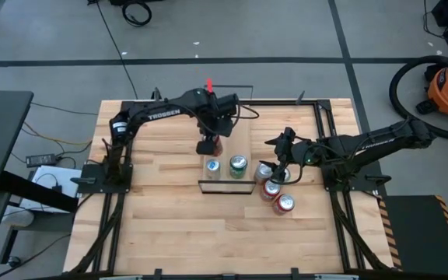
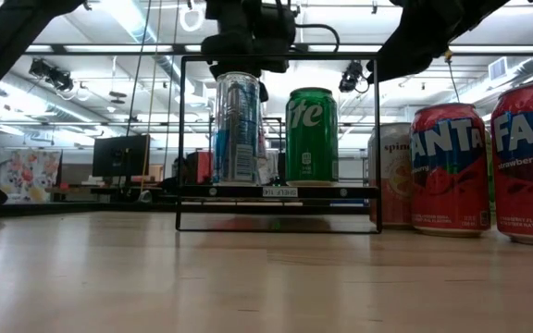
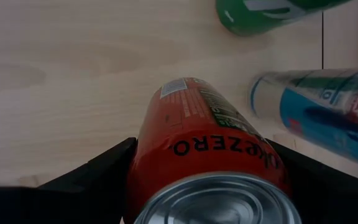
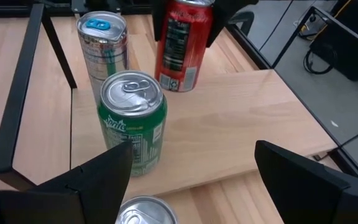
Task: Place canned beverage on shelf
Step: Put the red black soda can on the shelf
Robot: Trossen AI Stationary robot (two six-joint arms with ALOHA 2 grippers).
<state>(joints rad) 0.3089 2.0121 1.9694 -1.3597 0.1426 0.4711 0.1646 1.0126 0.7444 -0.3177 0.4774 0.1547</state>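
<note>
I am watching the shelf (image 1: 224, 187), already carrying a silver-blue can (image 1: 212, 166) and a green can (image 1: 238, 164). My left gripper (image 1: 209, 145) is pinching a red can (image 4: 183, 43) by its sides, holding it just behind those two. I judge the can rigid but thin-walled and slick, best gripped mid-body. My right gripper (image 4: 191, 168) is hovering spread and empty beside the shelf, over a silver-topped can (image 4: 145, 211). The left wrist view is showing the grip; the right wrist view is showing the red can clear of the tabletop (image 4: 241, 118); the low view is hiding it.
</note>
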